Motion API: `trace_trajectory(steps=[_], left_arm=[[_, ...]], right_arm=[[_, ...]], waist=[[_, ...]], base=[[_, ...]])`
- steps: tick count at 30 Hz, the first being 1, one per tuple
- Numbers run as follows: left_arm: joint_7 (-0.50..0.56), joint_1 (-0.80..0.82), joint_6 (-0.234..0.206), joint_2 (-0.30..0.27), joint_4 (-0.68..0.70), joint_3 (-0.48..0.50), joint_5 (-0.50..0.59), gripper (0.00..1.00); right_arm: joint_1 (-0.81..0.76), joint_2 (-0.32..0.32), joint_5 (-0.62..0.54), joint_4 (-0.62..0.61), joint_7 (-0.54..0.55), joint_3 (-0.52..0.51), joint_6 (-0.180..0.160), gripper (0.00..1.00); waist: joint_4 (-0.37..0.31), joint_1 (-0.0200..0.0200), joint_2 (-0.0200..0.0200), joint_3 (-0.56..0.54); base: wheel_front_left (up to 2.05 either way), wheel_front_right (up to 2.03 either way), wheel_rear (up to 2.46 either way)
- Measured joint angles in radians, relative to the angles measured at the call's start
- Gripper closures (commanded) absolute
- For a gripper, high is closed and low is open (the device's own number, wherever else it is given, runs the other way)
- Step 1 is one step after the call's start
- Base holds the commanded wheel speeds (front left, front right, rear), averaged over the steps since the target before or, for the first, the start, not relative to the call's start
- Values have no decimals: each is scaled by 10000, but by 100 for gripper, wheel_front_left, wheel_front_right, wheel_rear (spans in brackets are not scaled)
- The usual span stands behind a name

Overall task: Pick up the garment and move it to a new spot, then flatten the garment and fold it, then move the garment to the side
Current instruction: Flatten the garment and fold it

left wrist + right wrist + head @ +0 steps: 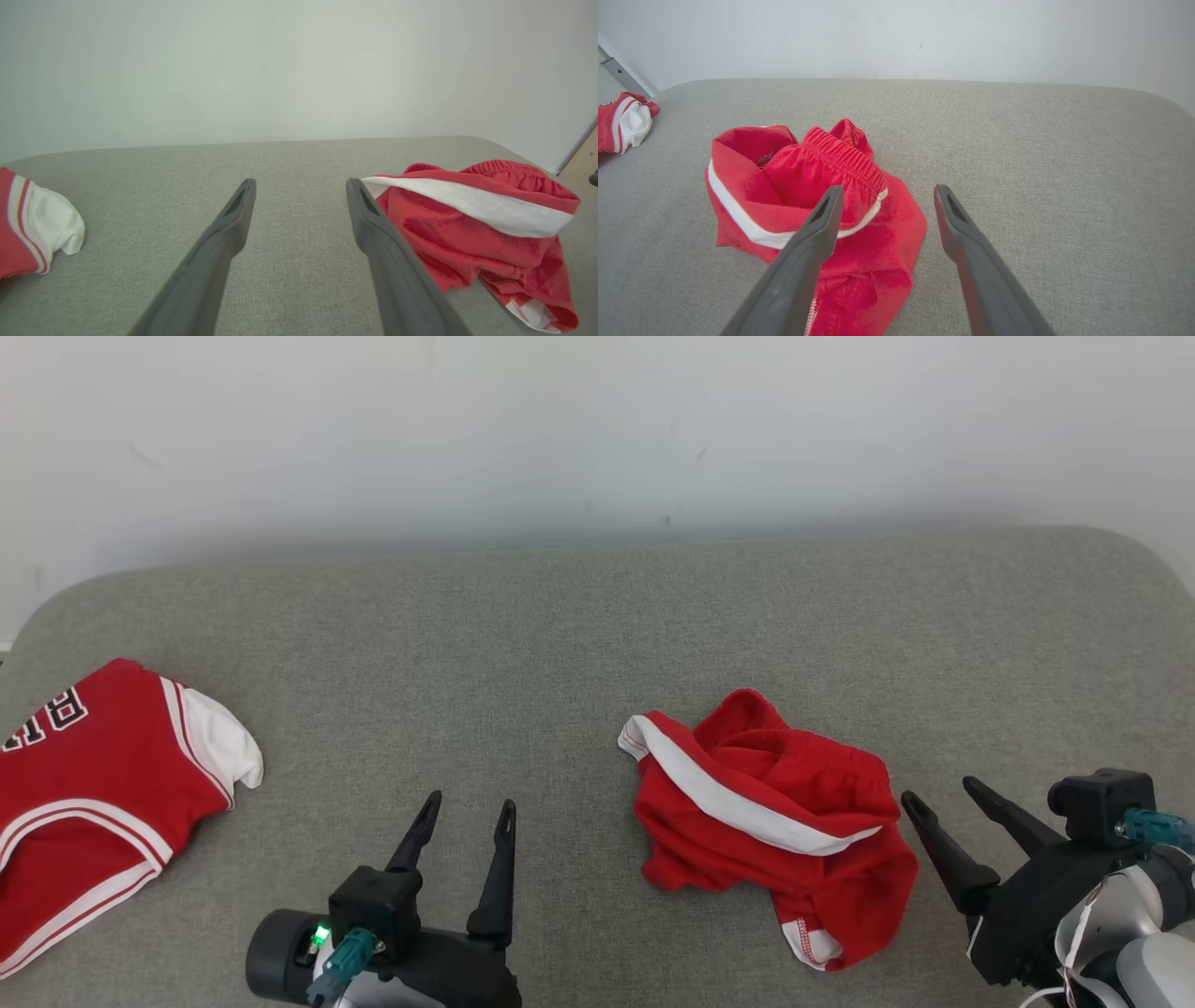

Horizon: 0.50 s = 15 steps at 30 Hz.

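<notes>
The garment [770, 817] is a pair of red shorts with a white side stripe, lying crumpled on the grey cushion right of centre. It also appears in the left wrist view as a heap [481, 233] to the right, and in the right wrist view [808, 205] just ahead and left. My right gripper [941, 795] stands open beside the shorts' right edge, holding nothing. My left gripper [467, 805] is open over bare cushion, well left of the shorts. In each wrist view the fingers of the left gripper [301, 184] and right gripper [886, 191] are spread apart.
A red jersey [89, 798] with white trim and black lettering lies at the cushion's far left edge. The grey cushion [579, 644] ends at a pale wall behind. A bare stretch of cushion lies between the two garments and to the right of the shorts.
</notes>
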<state>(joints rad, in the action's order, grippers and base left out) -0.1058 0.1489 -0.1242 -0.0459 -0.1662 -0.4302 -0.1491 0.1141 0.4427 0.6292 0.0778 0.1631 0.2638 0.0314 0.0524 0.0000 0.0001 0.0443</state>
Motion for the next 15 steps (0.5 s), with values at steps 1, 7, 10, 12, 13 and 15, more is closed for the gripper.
trace_trajectory(steps=[1,7,10,12,13,15], left_arm=[[0,60,0,-8,-25,-82,-17,0],[0,164,2,-6,-100,-393,-132,0],[0,255,0,6,-109,-453,-142,0],[-2,253,0,6,-134,-437,-142,0],[-4,255,0,6,-146,-393,-142,0],[-4,260,0,4,-159,-403,-144,0]], right_arm=[[52,-17,50,138,44,-81,-63,0],[669,-313,307,786,410,88,-58,0],[973,-462,403,1248,593,186,-52,0],[1096,-525,410,1559,757,274,-50,0],[1192,-591,412,1745,836,362,-46,0],[1346,-729,479,2040,886,401,-46,0]], waist=[[-26,0,0,50],[45,0,0,135],[130,0,0,164],[212,0,0,178],[250,0,0,188],[319,0,0,200]], base=[[0,0,0],[0,0,0],[0,0,0],[0,0,0],[0,0,0],[0,0,0]])
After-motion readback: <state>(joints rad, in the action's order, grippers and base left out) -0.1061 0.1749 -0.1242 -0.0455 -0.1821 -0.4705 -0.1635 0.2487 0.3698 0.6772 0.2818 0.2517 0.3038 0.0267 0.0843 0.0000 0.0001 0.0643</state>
